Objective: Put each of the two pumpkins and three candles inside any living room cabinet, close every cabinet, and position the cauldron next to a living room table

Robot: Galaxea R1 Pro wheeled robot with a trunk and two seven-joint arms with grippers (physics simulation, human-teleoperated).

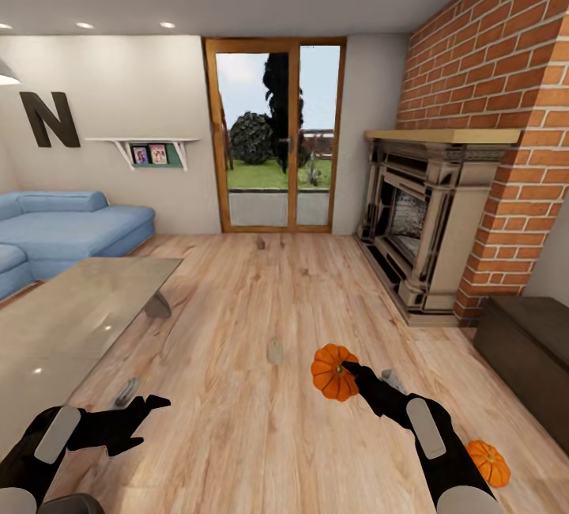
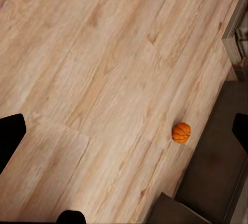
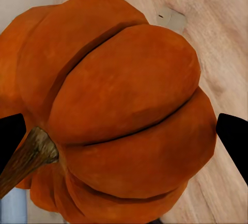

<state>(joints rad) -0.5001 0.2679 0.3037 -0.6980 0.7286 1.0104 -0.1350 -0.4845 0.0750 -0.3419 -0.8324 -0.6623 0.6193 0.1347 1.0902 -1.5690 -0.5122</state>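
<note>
Right claw point(image 1: 346, 370) gripping pumpkin point(image 1: 333, 372), holding it above wood floor point(image 1: 237, 419). Left claw point(image 1: 146, 411) hanging released, empty, beside glass desk point(image 1: 71, 316). Second pumpkin point(image 1: 487, 462) lying on floor beside cabinet point(image 1: 529, 356). Candles point(image 1: 274, 351) standing farther out on floor. Fireplace point(image 1: 423, 221), sofa point(image 1: 63, 229) sitting beyond.

The dark cabinet point(image 1: 531, 356) is cut off by the head view's right edge. Three small grey-beige objects on the floor point(image 1: 275, 351) are too small to identify. The held pumpkin point(image 3: 119, 110) overflows the right wrist view, hiding the jaws' contact.
</note>
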